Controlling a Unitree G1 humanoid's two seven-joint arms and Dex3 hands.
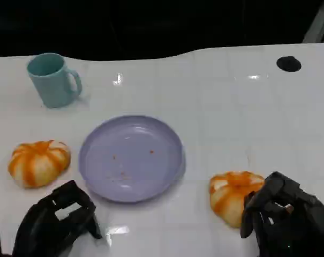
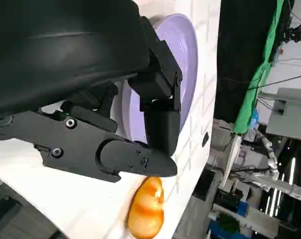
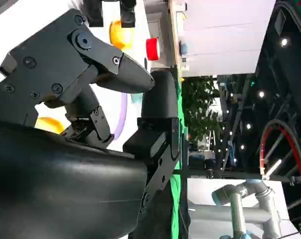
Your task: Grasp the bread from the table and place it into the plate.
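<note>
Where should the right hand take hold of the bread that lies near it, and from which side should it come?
Probably from above, fingers spanning the rounded dome of the bread across its width. It lies flat on the table, so its underside is closed off. The right hand is beside it already; the plate lies to its left.

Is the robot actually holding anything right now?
No. The left hand is empty; the right hand sits beside the right bread, fingers not around it.

A lab: robot arm [image 3: 240, 199] beside green curtain [image 2: 262, 69]
</note>
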